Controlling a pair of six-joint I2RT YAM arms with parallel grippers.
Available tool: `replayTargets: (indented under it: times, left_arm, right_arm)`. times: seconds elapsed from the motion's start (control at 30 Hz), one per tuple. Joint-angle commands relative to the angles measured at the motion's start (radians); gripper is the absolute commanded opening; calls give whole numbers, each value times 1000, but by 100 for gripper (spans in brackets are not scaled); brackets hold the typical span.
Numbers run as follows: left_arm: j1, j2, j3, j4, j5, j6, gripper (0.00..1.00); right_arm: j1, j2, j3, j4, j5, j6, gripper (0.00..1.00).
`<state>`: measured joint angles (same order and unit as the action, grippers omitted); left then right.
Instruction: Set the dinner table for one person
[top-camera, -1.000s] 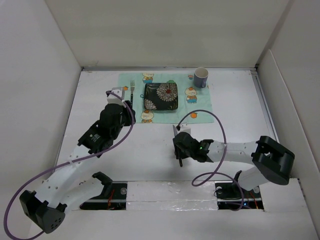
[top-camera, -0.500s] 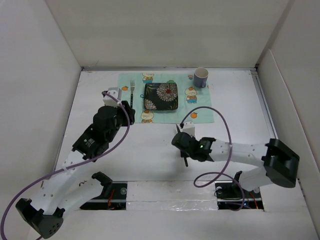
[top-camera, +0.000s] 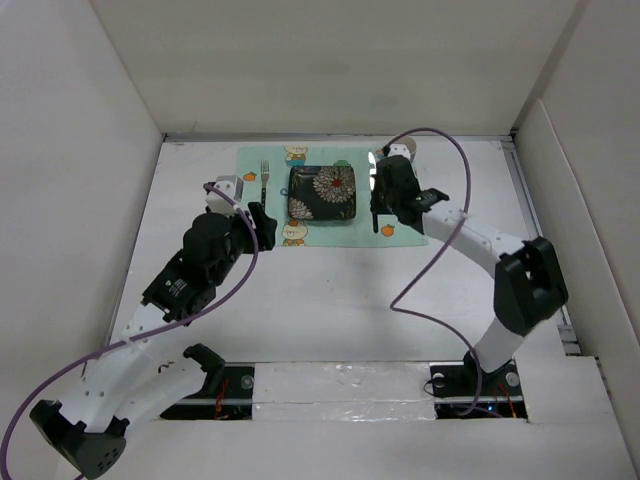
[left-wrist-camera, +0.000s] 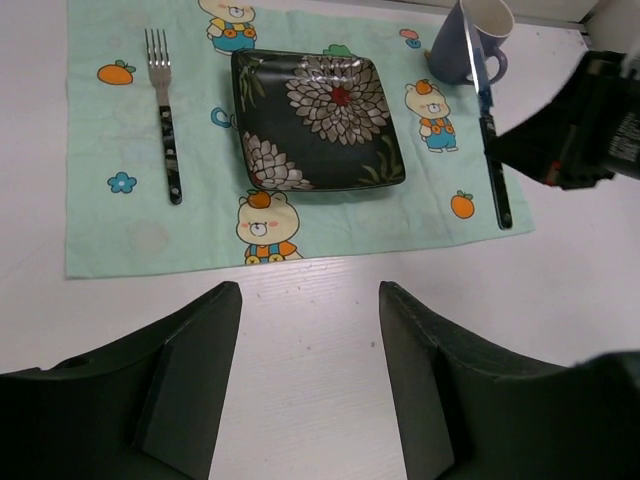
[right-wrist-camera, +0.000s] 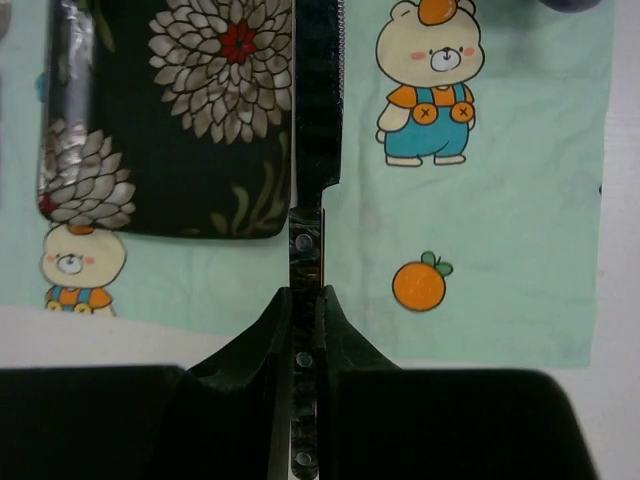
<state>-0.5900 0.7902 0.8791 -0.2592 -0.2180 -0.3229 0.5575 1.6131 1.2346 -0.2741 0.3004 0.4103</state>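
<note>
Where the right gripper (right-wrist-camera: 305, 300) pinches, the slim knife (right-wrist-camera: 309, 235) is dark.

Left arm (top-camera: 200, 265) extends forward from its base, elbow raised. Left gripper (left-wrist-camera: 305, 300) hangs just left of the plate's (top-camera: 322, 192) near-left corner, jaws wide apart, nothing between them. Right arm (top-camera: 470, 235) stretches far forward. Right gripper (right-wrist-camera: 303, 296) sits just right of the plate, jaws clamped on a knife (right-wrist-camera: 316, 120).

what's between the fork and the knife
The dark floral plate lies between the fork and the knife. This shows best in the left wrist view.
</note>
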Motion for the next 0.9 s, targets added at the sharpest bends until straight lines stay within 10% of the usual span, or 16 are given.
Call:
replayTargets:
  times: [0.0,0.87]
  left_arm:
    - [-2,-32,11,43,16,7,55]
    - [-2,1,11,48,32,15,56]
  right_arm:
    - [-70,127,113,53,-106,-108,0]
    - [-225,605,514,-86,-147,-139,0]
